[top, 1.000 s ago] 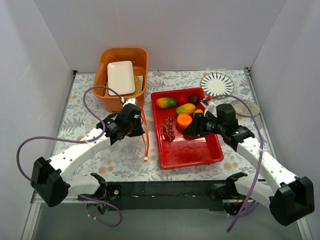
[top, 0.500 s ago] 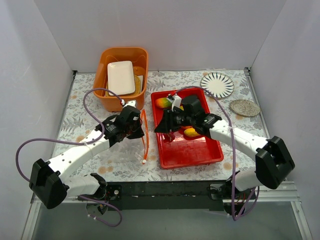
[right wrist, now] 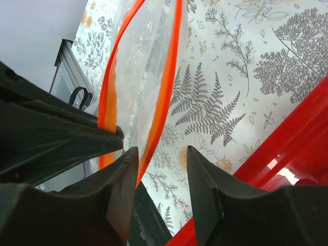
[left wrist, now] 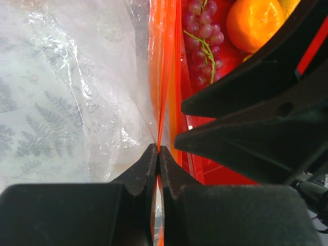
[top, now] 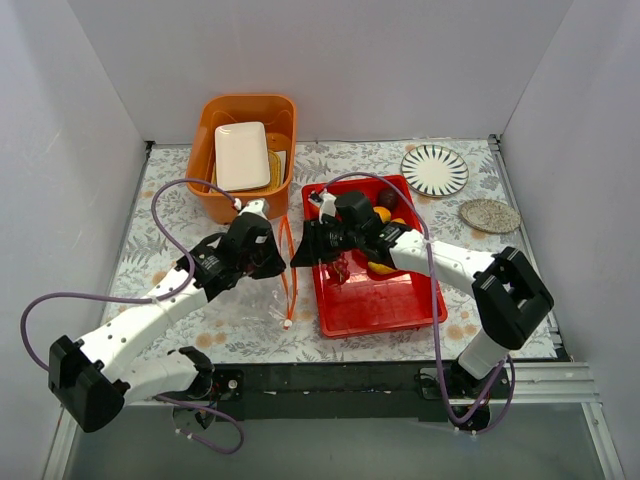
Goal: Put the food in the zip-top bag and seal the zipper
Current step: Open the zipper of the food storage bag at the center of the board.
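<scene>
The clear zip-top bag (top: 262,298) lies left of the red tray (top: 400,300). Its orange zipper (top: 290,270) runs toward me and ends in a white tip (top: 287,323). My left gripper (top: 272,258) is shut on one lip of the zipper (left wrist: 160,102). My right gripper (top: 300,256) is open and empty at the bag's mouth. The other lip (right wrist: 165,102) passes beside its left finger (right wrist: 123,179). In the tray lie a dark red grape bunch (left wrist: 205,31), an orange (left wrist: 256,23), a yellow mango (top: 382,268) and a dark purple ball (top: 386,197).
An orange bin (top: 222,200) holding a white dish stands at the back left. A striped plate (top: 434,168) and a grey coaster (top: 490,215) sit at the back right. White walls enclose the floral mat (top: 160,240).
My right arm swung left from over the tray to the bag's mouth beside the left gripper. My left gripper kept hold of the zipper and stayed nearly in place, and the mouth has spread.
</scene>
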Motion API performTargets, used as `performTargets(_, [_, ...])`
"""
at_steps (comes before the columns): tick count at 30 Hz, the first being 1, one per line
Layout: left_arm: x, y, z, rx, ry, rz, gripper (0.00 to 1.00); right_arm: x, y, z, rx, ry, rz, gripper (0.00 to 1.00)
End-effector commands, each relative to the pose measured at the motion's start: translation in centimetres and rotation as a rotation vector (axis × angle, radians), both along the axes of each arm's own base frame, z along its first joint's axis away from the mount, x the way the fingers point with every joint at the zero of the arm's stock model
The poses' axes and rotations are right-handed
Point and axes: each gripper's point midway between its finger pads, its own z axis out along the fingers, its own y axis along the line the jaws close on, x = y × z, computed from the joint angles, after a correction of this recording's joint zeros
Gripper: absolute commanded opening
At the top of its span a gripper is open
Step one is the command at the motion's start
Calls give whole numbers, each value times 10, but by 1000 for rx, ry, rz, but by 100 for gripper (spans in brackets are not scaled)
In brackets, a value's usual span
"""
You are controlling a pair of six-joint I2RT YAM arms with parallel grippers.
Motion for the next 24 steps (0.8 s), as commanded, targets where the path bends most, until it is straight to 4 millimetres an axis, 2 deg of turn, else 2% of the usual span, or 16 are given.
performTargets(1, [-6, 4, 11, -10, -24, -10, 0, 8, 19, 29, 84, -60, 26, 50])
performTargets(4, [-7, 5, 15, -15, -30, -9, 0, 7, 25, 26, 86, -46, 44, 44])
performTargets(7, [-7, 7, 19, -17, -38, -3, 0, 6, 31, 20, 77, -32, 56, 23])
performTargets(8, [-7, 8, 21, -15, -42, 4, 0, 6, 32, 17, 71, -25, 50, 13])
performTargets(11, [-7, 17, 23, 11, -34, 40, 0, 13, 31, 6, 29, -11, -9, 3])
performTargets(15, [-6, 45, 27, 119, -34, 143, 0, 25, 21, -23, -94, 35, -118, 1])
performTargets(16, [-10, 53, 24, 155, -16, 154, 0, 29, 19, -26, -108, 35, -144, 1])
performTargets(20, [-11, 76, 36, 237, -20, 229, 0, 36, 16, -38, -148, 47, -223, 1])
performTargets(24, [-14, 93, 42, 311, -10, 274, 0, 43, 12, -40, -158, 42, -305, 1])
